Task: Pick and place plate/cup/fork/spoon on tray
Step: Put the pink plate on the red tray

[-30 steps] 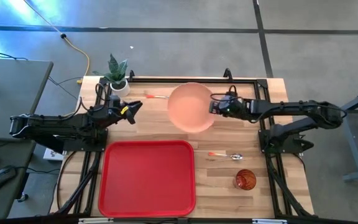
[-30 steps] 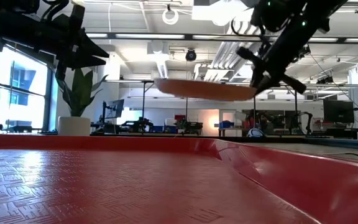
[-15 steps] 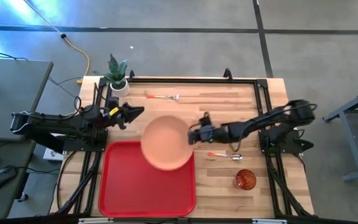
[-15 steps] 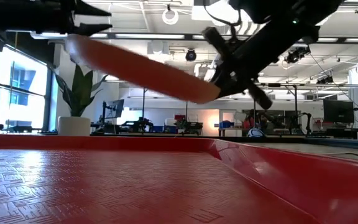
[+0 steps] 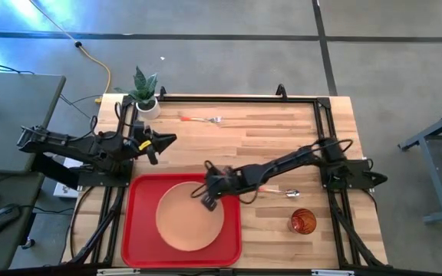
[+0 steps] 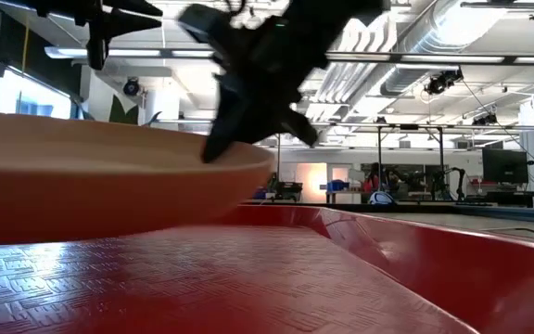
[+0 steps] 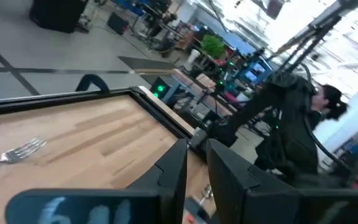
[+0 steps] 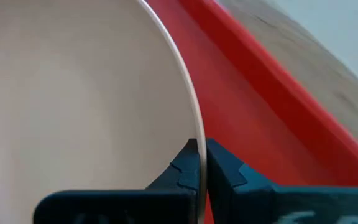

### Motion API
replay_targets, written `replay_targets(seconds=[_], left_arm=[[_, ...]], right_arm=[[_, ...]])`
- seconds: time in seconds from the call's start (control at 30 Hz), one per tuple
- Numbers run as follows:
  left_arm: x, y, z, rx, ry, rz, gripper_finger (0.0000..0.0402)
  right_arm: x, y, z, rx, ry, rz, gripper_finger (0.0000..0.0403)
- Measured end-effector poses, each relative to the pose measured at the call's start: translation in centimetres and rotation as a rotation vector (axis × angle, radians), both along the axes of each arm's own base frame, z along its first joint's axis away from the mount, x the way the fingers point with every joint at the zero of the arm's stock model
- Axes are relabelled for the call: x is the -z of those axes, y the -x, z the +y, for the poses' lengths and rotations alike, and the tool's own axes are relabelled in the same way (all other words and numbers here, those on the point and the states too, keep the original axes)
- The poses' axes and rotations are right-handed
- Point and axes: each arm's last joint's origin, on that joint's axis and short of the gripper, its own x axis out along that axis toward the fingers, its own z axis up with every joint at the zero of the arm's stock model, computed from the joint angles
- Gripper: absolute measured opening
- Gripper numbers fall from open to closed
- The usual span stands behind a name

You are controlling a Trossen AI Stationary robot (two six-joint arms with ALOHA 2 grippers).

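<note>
The peach-orange plate [image 5: 189, 224] is held low over the red tray [image 5: 140, 230] at the table's near left. My right gripper [image 5: 209, 199] is shut on the plate's rim. My left gripper [image 5: 167, 140] hovers empty beyond the tray's far edge, its fingers a narrow gap apart [image 7: 196, 163]. The fork [image 5: 202, 119] lies on the wood at the far middle and also shows in the left wrist view [image 7: 17, 151]. The spoon [image 5: 288, 193] lies to the right of the tray, partly under my right arm. The red-orange cup [image 5: 303, 222] stands near the near right. My right gripper pinches the plate's rim [image 8: 190, 127] on its far right side, one finger on the inner face and one on the outer. The fingers come slanting down from the table's right. The plate is nearly level just above the tray floor [image 6: 202, 278].
A small white pot with a green plant [image 5: 146, 102] stands at the far left corner. A dark frame [image 5: 236, 98] runs along the table's far edge and its sides. Bare wood lies between the fork and the tray.
My right gripper has carried the plate from the far middle of the table toward the near left and down over the tray. The plate tipped on the way and is now nearly level. My left gripper has kept close to its place.
</note>
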Motion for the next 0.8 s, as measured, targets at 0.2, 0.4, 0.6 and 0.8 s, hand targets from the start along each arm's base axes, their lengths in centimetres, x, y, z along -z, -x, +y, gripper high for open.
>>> replay_targets(seconds=[0.2,0.4,0.6,0.8], left_arm=[[0.1,0.0,-0.9,0.061,0.054,-0.007,0.0051],[0.5,-0.3,-2.1,0.111,0.081,0.013,0.0051],[0.8,-0.3,-3.2,0.069,0.059,0.031,0.0051],[1.0,-0.2,-3.7,-0.006,0.001,0.054,0.0051]], right_arm=[[0.4,-3.6,1.0,-0.073,0.030,0.011,0.0000],[1.1,-4.9,1.3,-0.085,0.054,0.102,0.0000],[1.6,-4.4,1.7,-0.089,0.081,0.163,0.0015],[1.6,-4.3,1.7,-0.118,0.097,0.177,0.0082]])
